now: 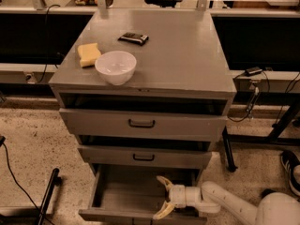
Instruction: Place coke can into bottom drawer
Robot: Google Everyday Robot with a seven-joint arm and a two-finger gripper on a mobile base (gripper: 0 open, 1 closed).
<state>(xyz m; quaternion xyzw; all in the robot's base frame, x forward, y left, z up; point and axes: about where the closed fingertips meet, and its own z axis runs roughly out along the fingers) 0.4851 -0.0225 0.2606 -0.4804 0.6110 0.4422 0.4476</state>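
Observation:
The bottom drawer (pixel 123 195) is pulled open at the foot of the grey cabinet, and its plain grey floor shows. My gripper (pixel 159 197) reaches in from the right, low over the right part of the drawer floor. Its two pale fingers (pixel 163 181) are spread wide apart with nothing between them. The coke can is not in view; no red can shows in the drawer, on the cabinet top or on the floor.
A white bowl (pixel 116 66), a yellow sponge (pixel 89 54) and a dark snack packet (pixel 133 38) lie on the cabinet top (pixel 187 55). Two drawer fronts with black handles (pixel 141 123) sit above the open drawer. Cables and a black pole (pixel 47 196) lie on the floor at left.

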